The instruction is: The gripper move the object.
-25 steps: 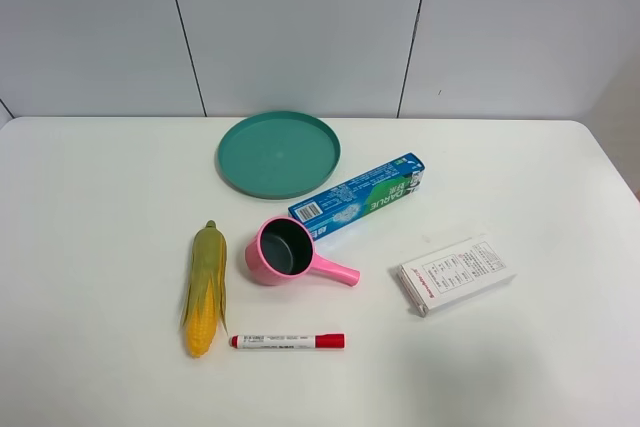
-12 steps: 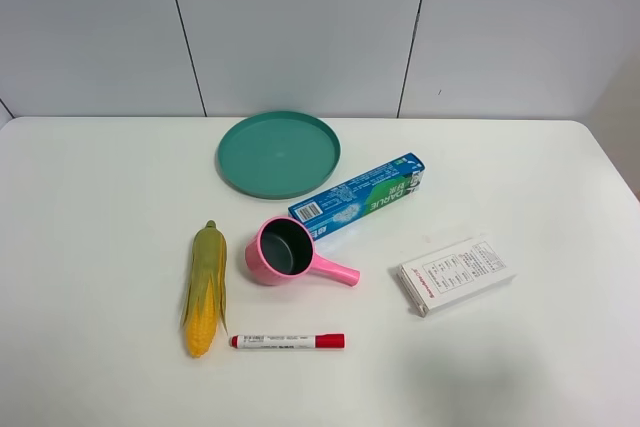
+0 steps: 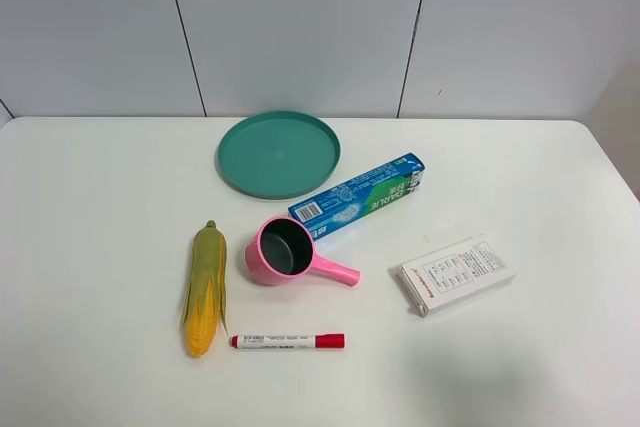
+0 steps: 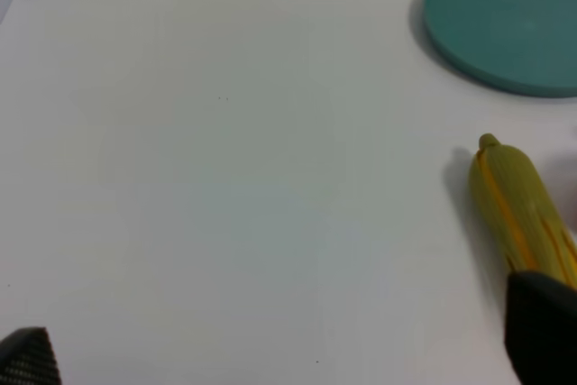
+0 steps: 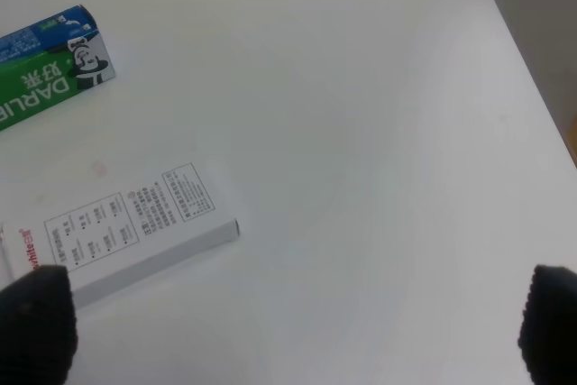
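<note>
The slim white marker pen (image 3: 288, 341) with a red cap lies flat near the table's front edge, cap end to the right, just in front of the corn and the pink scoop. Neither arm shows in the exterior high view. In the left wrist view my left gripper (image 4: 279, 349) shows only as two dark fingertips (image 4: 539, 331) set wide apart, open and empty, above bare table beside the corn (image 4: 518, 209). In the right wrist view my right gripper (image 5: 288, 322) is also open and empty, its fingertips (image 5: 32, 324) near the white box (image 5: 117, 239). The marker shows in neither wrist view.
A green plate (image 3: 279, 153) lies at the back centre. A blue-green toothpaste box (image 3: 358, 195) lies in front of it to the right, a pink scoop (image 3: 288, 252) below that, a corn cob (image 3: 205, 287) to its left, and a white carton (image 3: 456, 273) to the right.
</note>
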